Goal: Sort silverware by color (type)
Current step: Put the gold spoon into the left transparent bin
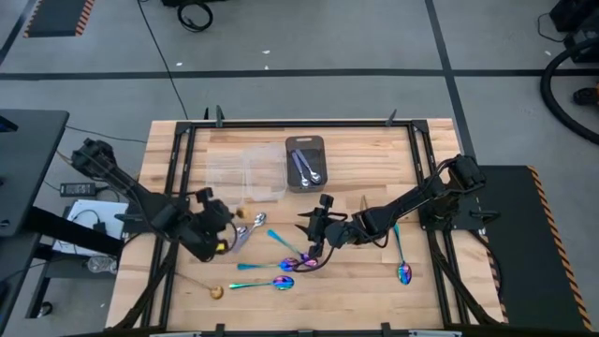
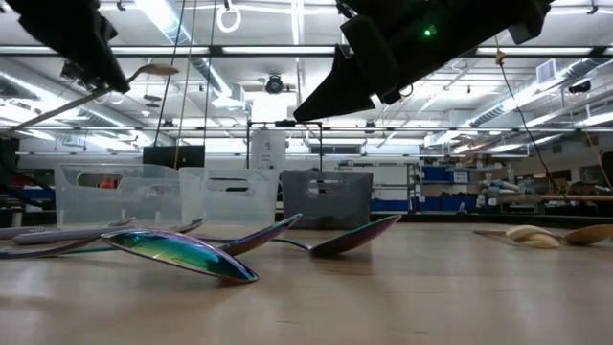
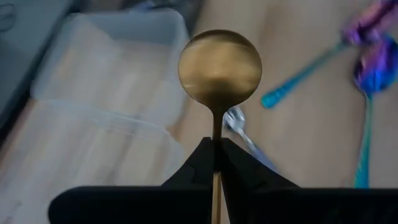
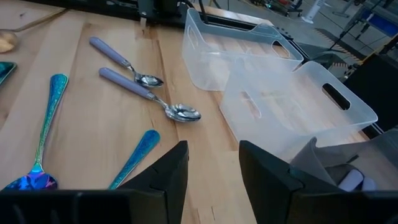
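The left gripper (image 3: 216,149) is pinching a gold spoon (image 3: 219,67) by its thin, stiff, slippery handle above the table (image 1: 430,290), fingers clamped, while the right gripper (image 4: 214,163) is hovering with fingers apart near the rainbow spoons (image 1: 281,265).

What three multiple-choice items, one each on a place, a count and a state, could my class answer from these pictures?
1. Where is the right gripper?
A. Inside the tray
B. Near mid-table, by the rainbow spoons
C. Over the clear containers

2. How many spoons lie in the dark gray tray?
A. One
B. Two
C. Five

3. What state is the left gripper in?
A. Open and empty
B. Shut on a rainbow spoon
C. Shut on a gold spoon

Key: 1 B, the right gripper hangs open next to the rainbow spoons. 2 B, the dark gray tray holds two silver spoons. 3 C, the left gripper pinches the gold spoon by its handle.
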Controlling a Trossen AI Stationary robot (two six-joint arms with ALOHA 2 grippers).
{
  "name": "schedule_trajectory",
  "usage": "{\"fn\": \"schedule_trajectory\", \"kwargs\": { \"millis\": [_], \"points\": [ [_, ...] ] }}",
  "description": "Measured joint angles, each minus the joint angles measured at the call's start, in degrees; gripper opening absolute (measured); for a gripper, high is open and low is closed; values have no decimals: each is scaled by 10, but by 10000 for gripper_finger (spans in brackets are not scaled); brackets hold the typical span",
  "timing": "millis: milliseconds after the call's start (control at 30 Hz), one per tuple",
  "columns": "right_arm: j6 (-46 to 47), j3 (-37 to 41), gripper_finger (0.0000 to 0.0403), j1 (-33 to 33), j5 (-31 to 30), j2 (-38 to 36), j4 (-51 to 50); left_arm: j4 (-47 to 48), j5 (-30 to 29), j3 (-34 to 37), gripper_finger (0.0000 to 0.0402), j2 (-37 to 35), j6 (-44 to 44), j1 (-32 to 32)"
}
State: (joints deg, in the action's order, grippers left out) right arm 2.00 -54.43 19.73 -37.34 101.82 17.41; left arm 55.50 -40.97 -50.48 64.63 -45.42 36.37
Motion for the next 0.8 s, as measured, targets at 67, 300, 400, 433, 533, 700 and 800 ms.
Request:
{"fn": "schedule_trajectory", "kwargs": {
  "millis": [67, 300, 400, 433, 533, 700, 800],
  "points": [
    [0, 0, 152, 0, 0, 0, -2, 4, -24, 2, 20, -19, -18, 0],
    [4, 0, 152, 0, 0, 0, -3, 4, -62, 40, 20, -81, -55, -8],
    [4, 0, 152, 0, 0, 0, -2, 6, -66, 55, 20, -99, -81, -23],
    [4, 0, 152, 0, 0, 0, -2, 5, -67, 60, 20, -104, -87, -28],
    [4, 0, 152, 0, 3, 0, 2, 7, -66, 73, 20, -117, -98, -47],
    [4, 0, 152, 0, 11, 0, 1, 10, -66, 81, 20, -138, -95, -81],
    [4, 0, 152, 0, 12, 0, 2, 13, -64, 81, 20, -147, -94, -103]
  ]
}}
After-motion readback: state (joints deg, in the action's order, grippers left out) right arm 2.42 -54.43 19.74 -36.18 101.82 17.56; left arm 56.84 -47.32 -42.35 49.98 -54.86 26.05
